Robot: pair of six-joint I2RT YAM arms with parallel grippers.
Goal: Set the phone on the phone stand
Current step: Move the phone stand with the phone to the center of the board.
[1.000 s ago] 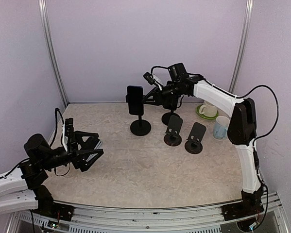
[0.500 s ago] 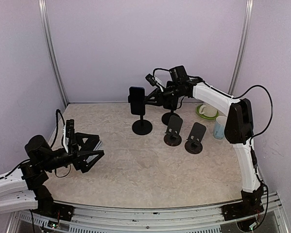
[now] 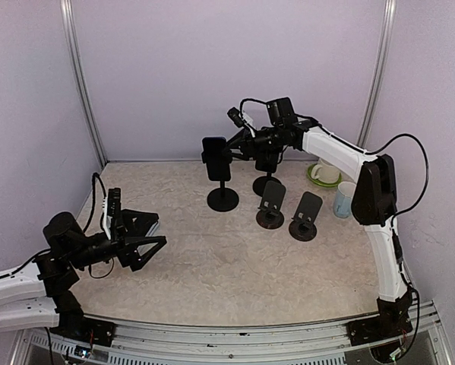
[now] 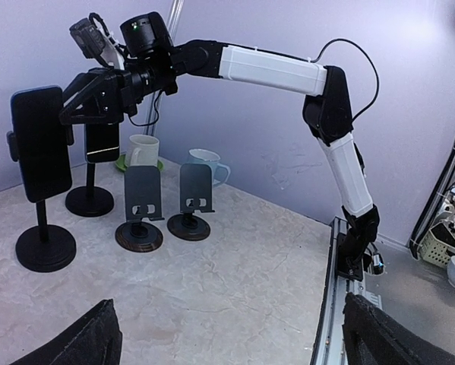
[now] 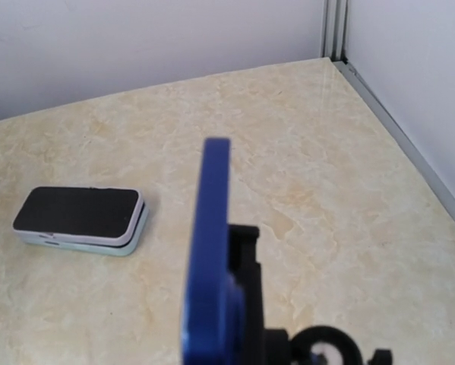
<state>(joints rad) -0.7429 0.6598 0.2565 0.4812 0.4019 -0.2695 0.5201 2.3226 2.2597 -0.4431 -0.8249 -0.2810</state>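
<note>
A blue phone (image 3: 214,158) stands upright in the clamp of the black pole phone stand (image 3: 222,199). In the left wrist view the phone (image 4: 40,143) shows its dark screen above the stand's round base (image 4: 45,248). My right gripper (image 3: 233,150) hovers at the phone's right edge, jaws open. The right wrist view shows the phone (image 5: 210,251) edge-on against the stand's clamp (image 5: 246,266), with no finger on it. My left gripper (image 3: 147,245) stands wide open and empty, high over the table's left side.
A second pole stand (image 4: 89,199) carrying a dark phone is behind the first. Two small plate stands (image 3: 271,205) (image 3: 307,217) sit right of centre. A white cup on a green saucer (image 3: 324,172) and a pale blue mug (image 3: 346,199) are far right. Two stacked phones (image 5: 79,220) lie flat.
My right gripper's jaws have come apart from the phone and its wrist has risen a little. The phone stays in the stand. My left gripper has drifted slightly right.
</note>
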